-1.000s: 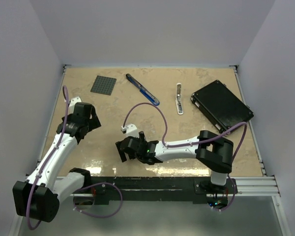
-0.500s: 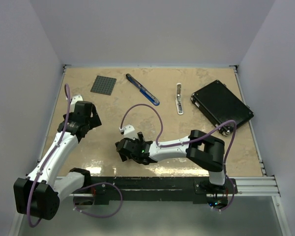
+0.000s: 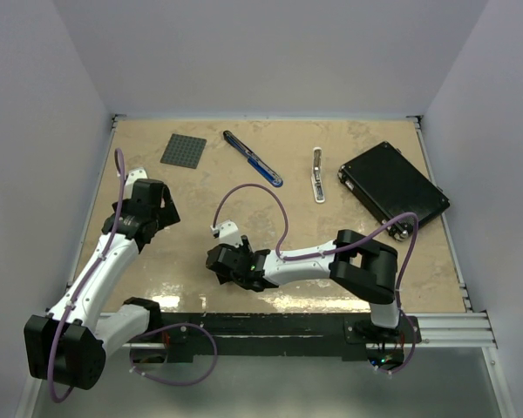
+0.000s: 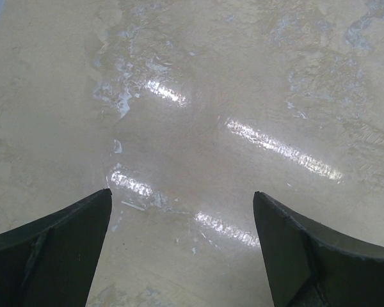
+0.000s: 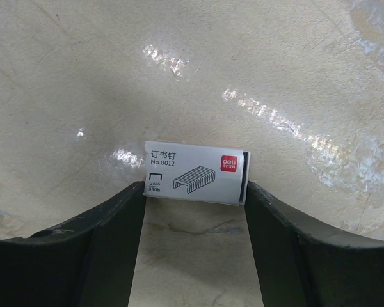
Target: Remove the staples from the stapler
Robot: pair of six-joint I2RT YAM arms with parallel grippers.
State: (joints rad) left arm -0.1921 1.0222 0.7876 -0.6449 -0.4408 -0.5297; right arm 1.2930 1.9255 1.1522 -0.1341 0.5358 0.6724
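The blue stapler (image 3: 253, 158) lies at the far middle of the table, away from both arms. No loose staples show in any view. My right gripper (image 3: 218, 261) is low over the near middle of the table. In the right wrist view its jaws (image 5: 196, 192) hold the near end of a small white staple box (image 5: 195, 173), one fingertip against each short side. My left gripper (image 3: 161, 207) is at the left. It is open and empty over bare tabletop (image 4: 182, 198).
A white-and-silver elongated tool (image 3: 317, 174) lies right of the stapler. A black flat case (image 3: 392, 185) sits at the far right. A dark grey square plate (image 3: 183, 150) is at the far left. White walls enclose the table.
My right arm has lowered its gripper a little, with its elbow folding in. The left arm has hardly moved.
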